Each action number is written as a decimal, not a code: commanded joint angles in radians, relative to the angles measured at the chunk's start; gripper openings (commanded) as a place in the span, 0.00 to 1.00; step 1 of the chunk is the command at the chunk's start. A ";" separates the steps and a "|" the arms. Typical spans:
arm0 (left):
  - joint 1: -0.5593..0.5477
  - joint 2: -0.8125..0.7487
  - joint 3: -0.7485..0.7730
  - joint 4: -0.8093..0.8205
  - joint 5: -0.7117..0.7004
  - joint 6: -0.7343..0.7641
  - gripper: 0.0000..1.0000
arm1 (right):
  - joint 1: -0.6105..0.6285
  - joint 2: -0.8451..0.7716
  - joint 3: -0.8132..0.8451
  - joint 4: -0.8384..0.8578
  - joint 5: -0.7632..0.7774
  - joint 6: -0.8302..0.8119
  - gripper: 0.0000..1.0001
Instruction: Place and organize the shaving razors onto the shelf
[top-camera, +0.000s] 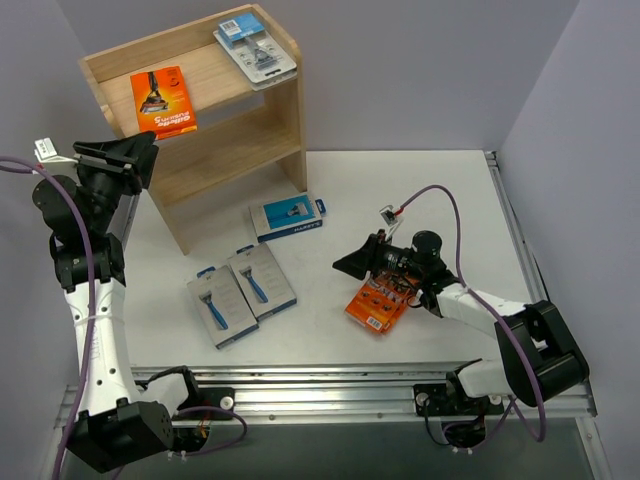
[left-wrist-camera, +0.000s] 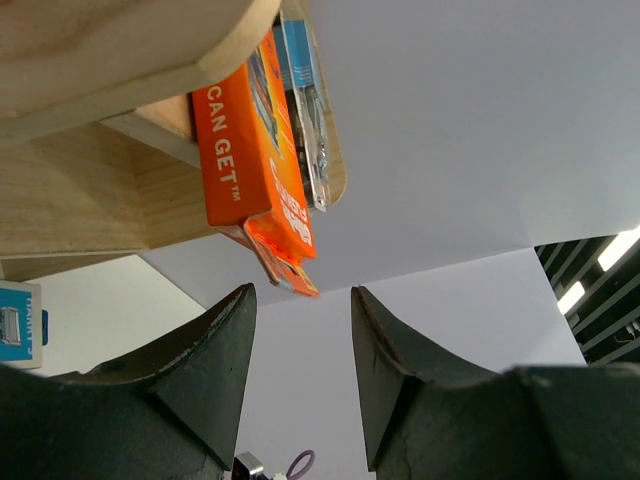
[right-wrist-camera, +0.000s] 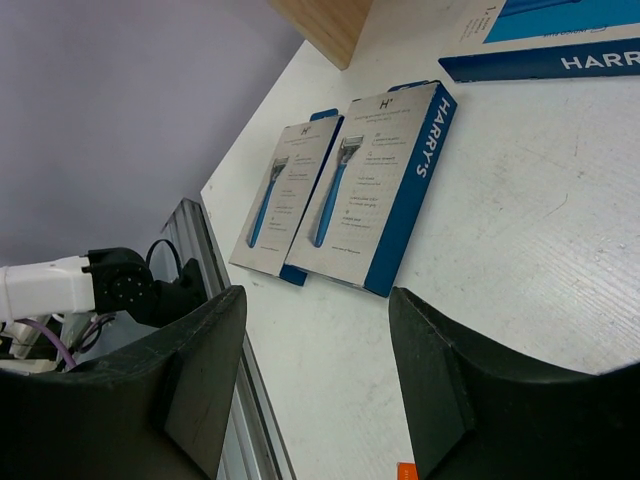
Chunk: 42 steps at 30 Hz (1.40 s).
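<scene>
The wooden shelf (top-camera: 235, 125) stands at the back left. On its top lie an orange razor box (top-camera: 163, 102) and a clear blister pack (top-camera: 255, 50) near the right end. My left gripper (top-camera: 145, 158) hangs open and empty beside the shelf's left end. Its wrist view looks up at the orange box (left-wrist-camera: 245, 150) and the blister pack (left-wrist-camera: 312, 120). Two grey-and-blue boxes (top-camera: 222, 306) (top-camera: 262, 280) and a blue box (top-camera: 288, 217) lie on the table. My right gripper (top-camera: 350, 264) is open, with nothing between its fingers, just above another orange pack (top-camera: 380, 303).
The shelf's lower tier (top-camera: 215, 155) holds nothing that I can see. A metal rail (top-camera: 300, 380) runs along the table's near edge. In the right wrist view the two grey-and-blue boxes (right-wrist-camera: 385, 185) (right-wrist-camera: 290, 190) lie ahead of the fingers.
</scene>
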 joint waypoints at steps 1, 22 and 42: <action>0.011 0.021 0.060 -0.045 0.019 0.019 0.52 | -0.007 0.008 0.034 0.028 -0.008 -0.021 0.54; 0.014 0.090 0.077 0.037 0.014 0.000 0.43 | -0.018 0.048 0.028 0.051 -0.012 -0.015 0.53; 0.012 0.079 0.045 0.131 -0.038 -0.063 0.09 | -0.019 0.065 0.023 0.051 -0.017 -0.015 0.51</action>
